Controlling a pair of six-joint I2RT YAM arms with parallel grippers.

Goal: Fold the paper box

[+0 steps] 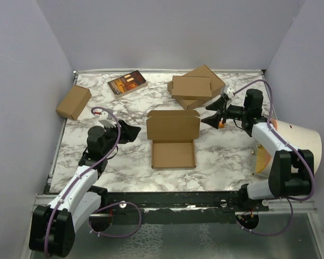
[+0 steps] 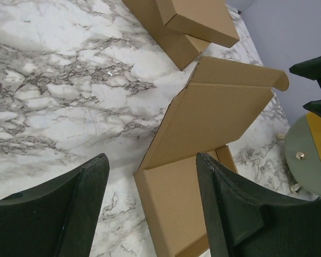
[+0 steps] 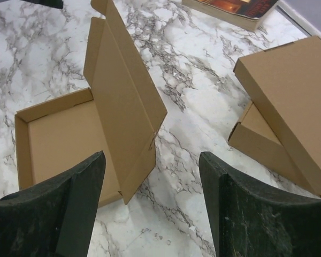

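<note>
**Both claws open, box half-folded mid-frame**

Left claw (image 1: pixel 133 133), left of centre in the overhead frame: fingers spread, nothing between them, tips aimed at the paper box (image 1: pixel 173 127) and just short of it. Right claw (image 1: pixel 210 115), right of centre: fingers likewise apart, empty, near the lid's right edge. Box sits mid-frame on the marble tabletop (image 1: pixel 124 164), tray walls up, lid flap raised at the rear, not closed. Upper right: two stacked folded boxes (image 1: pixel 197 86). Upper left: small carton (image 1: pixel 73 102). A book (image 1: pixel 127 84) lies between them.
</note>
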